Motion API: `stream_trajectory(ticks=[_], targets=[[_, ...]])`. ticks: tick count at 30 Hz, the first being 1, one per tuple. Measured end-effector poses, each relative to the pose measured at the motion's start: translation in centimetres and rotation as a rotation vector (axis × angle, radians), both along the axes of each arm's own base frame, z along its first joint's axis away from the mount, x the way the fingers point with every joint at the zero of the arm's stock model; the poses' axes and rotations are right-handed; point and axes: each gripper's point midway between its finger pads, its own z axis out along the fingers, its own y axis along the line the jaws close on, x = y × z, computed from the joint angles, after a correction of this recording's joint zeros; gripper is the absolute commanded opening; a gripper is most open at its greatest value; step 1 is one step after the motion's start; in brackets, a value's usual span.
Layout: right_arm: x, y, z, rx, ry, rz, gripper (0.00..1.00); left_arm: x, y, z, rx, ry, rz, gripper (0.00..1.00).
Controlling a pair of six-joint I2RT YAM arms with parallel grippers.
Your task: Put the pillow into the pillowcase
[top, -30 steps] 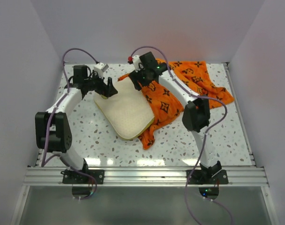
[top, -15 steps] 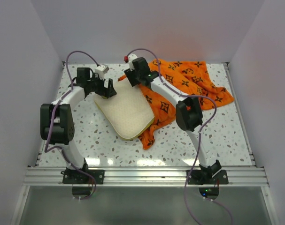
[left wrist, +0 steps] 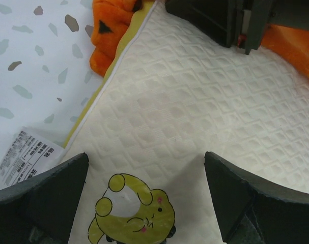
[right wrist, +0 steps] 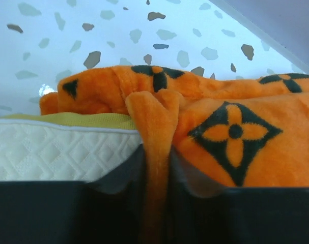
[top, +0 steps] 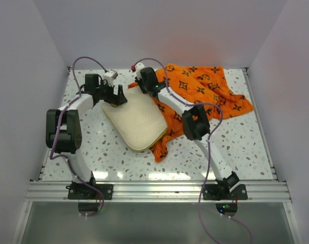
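The cream quilted pillow [top: 136,119] lies flat mid-table, its right side resting on the orange monogram pillowcase [top: 205,86]. My left gripper [top: 117,97] hovers open over the pillow's far-left corner. In the left wrist view its fingers [left wrist: 42,198] stand wide apart above the pillow [left wrist: 195,101], beside a yellow cartoon print [left wrist: 131,213]. My right gripper [top: 142,90] is at the pillow's far corner. In the right wrist view that gripper [right wrist: 154,173] is shut on an upright fold of the pillowcase [right wrist: 235,137], next to the pillow [right wrist: 57,152] and its yellow band [right wrist: 67,120].
A white printed label [left wrist: 29,155] sticks out from the pillow's edge onto the speckled table [top: 246,142]. Most of the pillowcase is bunched at the back right, near the rear wall. White walls enclose the table on the left, right and back. The right gripper's body [left wrist: 230,20] shows in the left wrist view.
The right gripper moved left to the pillowcase edge at the pillow's far corner and closed on a fold of it. The left arm shifted only slightly and stayed open.
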Motion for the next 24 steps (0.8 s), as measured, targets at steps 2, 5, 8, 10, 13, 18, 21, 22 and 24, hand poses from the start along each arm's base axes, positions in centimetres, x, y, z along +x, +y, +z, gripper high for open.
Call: stream_trajectory(ticks=[2, 5, 8, 10, 13, 18, 21, 22, 24], targets=[[0.1, 0.2, -0.7, -0.002, 0.006, 0.006, 0.0, 0.4, -0.1, -1.2, -0.011, 0.027, 0.009, 1.0], [-0.1, 0.5, -0.3, 0.025, 0.015, 0.026, 0.0, 1.5, -0.3, -3.2, -0.032, 0.071, 0.013, 1.0], [-0.6, 0.6, 0.6, 0.063, 0.035, 0.056, 0.0, 2.1, -0.9, -4.0, -0.071, 0.092, -0.012, 0.69], [-1.5, 0.6, 1.7, 0.091, 0.061, 0.083, 0.0, 2.2, -1.4, -3.9, -0.121, 0.099, -0.048, 0.2], [-2.4, 1.4, 4.5, 0.154, 0.071, 0.128, 0.0, 1.6, -2.8, -3.3, -0.213, 0.102, -0.121, 0.0], [-4.6, 2.6, 8.8, 0.248, 0.1, 0.197, 0.0, 0.1, -5.3, -1.0, -0.369, 0.047, -0.19, 0.0], [-6.7, 3.8, 10.7, 0.301, 0.137, 0.235, 0.0, -0.7, -7.4, 1.1, -0.497, 0.033, -0.209, 0.0], [-7.6, 4.3, 11.1, 0.314, 0.153, 0.247, 0.0, -1.0, -8.4, 2.4, -0.567, 0.029, -0.216, 0.0], [-9.7, 5.1, 12.1, 0.339, 0.189, 0.262, 0.0, -1.6, -9.5, 4.6, -0.688, 0.049, -0.228, 0.0]])
